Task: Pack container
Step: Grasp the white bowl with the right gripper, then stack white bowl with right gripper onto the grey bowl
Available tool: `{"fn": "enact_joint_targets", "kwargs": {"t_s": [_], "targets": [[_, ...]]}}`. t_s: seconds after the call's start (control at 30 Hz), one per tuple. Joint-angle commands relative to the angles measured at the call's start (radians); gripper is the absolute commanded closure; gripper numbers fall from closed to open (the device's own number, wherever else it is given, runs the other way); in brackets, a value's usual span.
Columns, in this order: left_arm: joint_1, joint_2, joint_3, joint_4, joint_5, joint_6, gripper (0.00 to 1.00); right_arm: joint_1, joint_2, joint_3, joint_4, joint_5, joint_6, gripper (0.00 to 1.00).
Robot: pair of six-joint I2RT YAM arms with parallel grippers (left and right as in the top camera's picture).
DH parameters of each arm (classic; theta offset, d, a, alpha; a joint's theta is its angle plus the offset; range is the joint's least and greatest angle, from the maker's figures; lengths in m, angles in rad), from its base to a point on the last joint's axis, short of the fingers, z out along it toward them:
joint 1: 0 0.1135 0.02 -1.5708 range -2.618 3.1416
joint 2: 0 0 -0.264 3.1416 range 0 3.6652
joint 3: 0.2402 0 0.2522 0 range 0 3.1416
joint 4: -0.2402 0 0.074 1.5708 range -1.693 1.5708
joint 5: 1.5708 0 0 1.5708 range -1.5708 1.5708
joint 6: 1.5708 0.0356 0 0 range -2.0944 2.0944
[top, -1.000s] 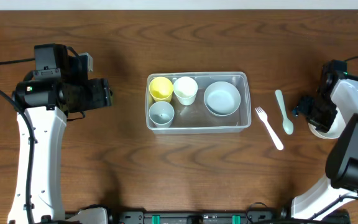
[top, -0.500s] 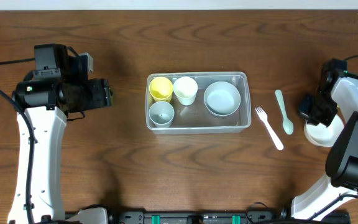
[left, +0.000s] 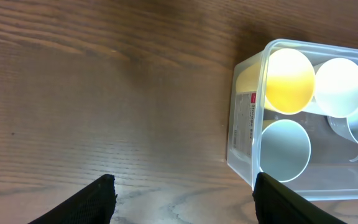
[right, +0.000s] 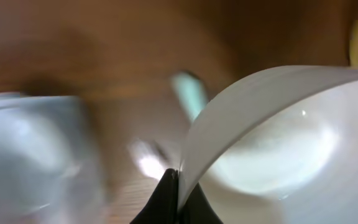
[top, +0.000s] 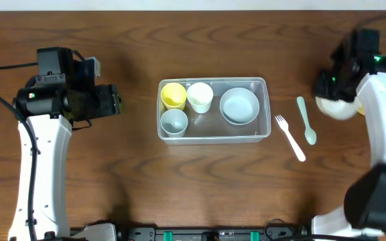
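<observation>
The clear container point(top: 268, 108) sits mid-table and holds a yellow cup point(top: 173, 95), a white cup point(top: 200, 97), a grey-blue cup point(top: 174, 122) and a pale blue bowl point(top: 239, 106). At the far right, my right gripper point(top: 328, 87) is shut on the rim of a white bowl point(top: 338, 108), held off the table. The blurred right wrist view shows the right gripper point(right: 178, 186) pinching the thin edge of the white bowl point(right: 278, 143). My left gripper point(top: 116, 100) hangs open left of the container. In its wrist view, the left gripper point(left: 185, 199) holds nothing, and the container's point(left: 244, 124) labelled wall is ahead to the right.
A white fork point(top: 290, 137) and a pale green spoon point(top: 305, 120) lie on the wood between the container and the right arm. Bare wooden table surrounds the left arm.
My right gripper closed on the white bowl's rim and carried it up and toward the table's far side. The left arm and the container's contents have not moved.
</observation>
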Motion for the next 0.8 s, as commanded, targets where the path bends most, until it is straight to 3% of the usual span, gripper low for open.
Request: {"fn": "enact_joint_targets", "kwargs": {"t_s": [0.0,0.33,0.77], "targets": [[0.003,0.002,-0.004,-0.002,0.010,0.006,0.28,0.145,-0.114,0.063,-0.003,-0.061,-0.169,0.99],[0.003,0.002,-0.004,-0.002,0.010,0.006,0.28,0.549,-0.075,0.064,0.019,0.073,-0.197,0.97],[0.003,0.002,-0.004,-0.002,0.010,0.006,0.28,0.606,0.156,0.064,0.018,0.079,-0.174,0.97]]}}
